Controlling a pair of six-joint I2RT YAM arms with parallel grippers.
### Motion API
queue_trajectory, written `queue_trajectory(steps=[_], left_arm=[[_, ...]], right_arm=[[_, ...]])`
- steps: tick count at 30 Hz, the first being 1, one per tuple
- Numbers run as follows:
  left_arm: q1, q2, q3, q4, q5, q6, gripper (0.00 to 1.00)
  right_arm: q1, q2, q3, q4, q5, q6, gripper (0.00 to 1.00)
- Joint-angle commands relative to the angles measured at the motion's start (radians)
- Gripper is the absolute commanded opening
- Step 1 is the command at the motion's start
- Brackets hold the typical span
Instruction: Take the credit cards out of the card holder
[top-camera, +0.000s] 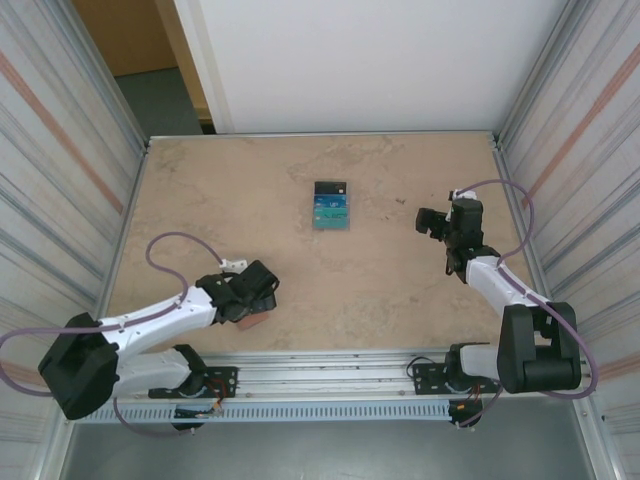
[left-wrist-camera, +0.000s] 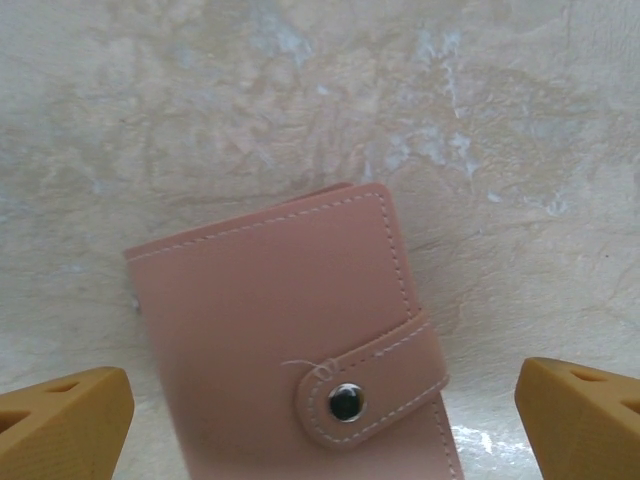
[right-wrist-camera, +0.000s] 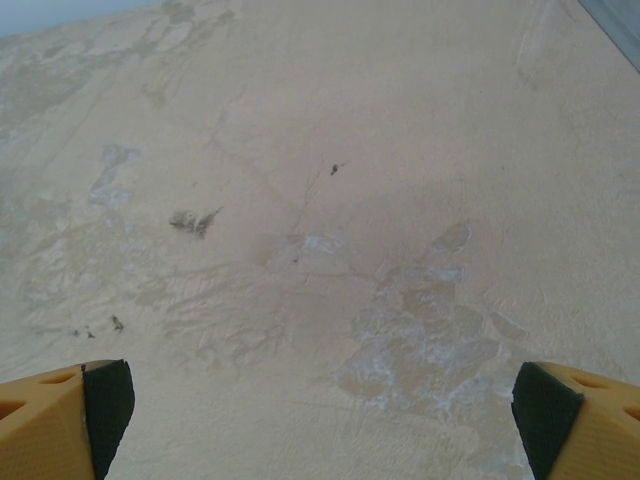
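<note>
Both pincers stand open. The left gripper (top-camera: 250, 298) straddles the closed card holder (left-wrist-camera: 290, 330), near left; the right gripper (top-camera: 433, 221) hangs over bare table (right-wrist-camera: 320, 200). The credit cards (top-camera: 330, 206) lie stacked mid-table. Risk: a low left finger could catch the strap (left-wrist-camera: 385, 370) and drag the holder.

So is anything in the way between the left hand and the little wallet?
Nothing visible is. The left hand hangs open right over the card holder, with its fingers wide apart on either side and bare table all around. The holder's snap strap is shut.
</note>
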Motion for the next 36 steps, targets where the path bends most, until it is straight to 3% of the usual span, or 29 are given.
queue_trajectory(steps=[1, 14, 17, 26, 36], left_arm=[[-0.006, 0.032, -0.020, 0.014, 0.023, -0.039, 0.99], [-0.007, 0.102, -0.062, 0.001, 0.051, -0.110, 0.99], [-0.006, 0.110, -0.055, 0.004, 0.041, -0.095, 0.92], [-0.005, 0.028, -0.060, 0.094, 0.013, 0.022, 0.74], [-0.005, -0.136, -0.138, 0.308, 0.024, 0.193, 0.72]], right_arm=[[0.008, -0.022, 0.010, 0.015, 0.024, -0.021, 0.99], [0.012, -0.035, 0.003, 0.019, 0.033, -0.021, 0.99], [0.013, -0.041, 0.006, 0.012, 0.032, -0.016, 0.99], [0.115, -0.088, 0.090, -0.162, 0.090, 0.039, 0.99], [0.254, -0.150, 0.153, -0.385, 0.014, 0.291, 0.99]])
